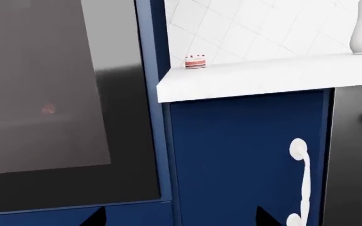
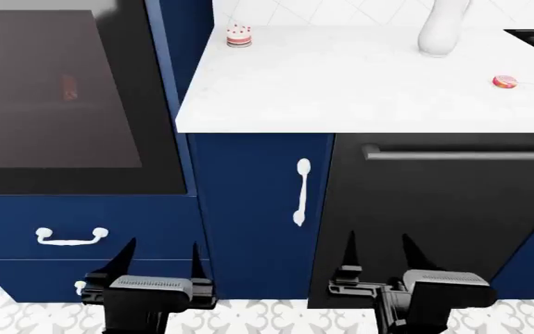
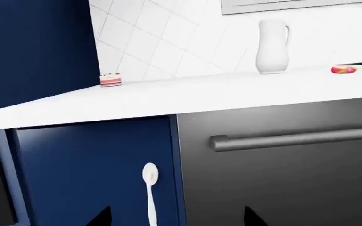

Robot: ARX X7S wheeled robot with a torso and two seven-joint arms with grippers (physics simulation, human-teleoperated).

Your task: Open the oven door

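Note:
The oven door [image 2: 63, 104] is a black-framed panel with dark tinted glass, set in the navy cabinet at the left of the head view. It stands flush and closed, and its handle is out of view. The left wrist view shows the oven door [image 1: 55, 94] close up. My left gripper [image 2: 158, 252] is open, low in front of the navy drawer below the oven and touching nothing. My right gripper [image 2: 377, 243] is open too, low in front of the black dishwasher front. Only the fingertips show in the wrist views, for the left gripper [image 1: 179, 219] and the right gripper [image 3: 176, 219].
A white countertop [image 2: 341, 83] carries a small cake [image 2: 239, 35], a white pitcher [image 2: 441, 28] and a pink sweet [image 2: 505, 81]. Under it are a navy cabinet door with a white handle [image 2: 300, 191] and a dishwasher front [image 2: 443, 216] with a dark bar. The drawer handle [image 2: 70, 236] is white.

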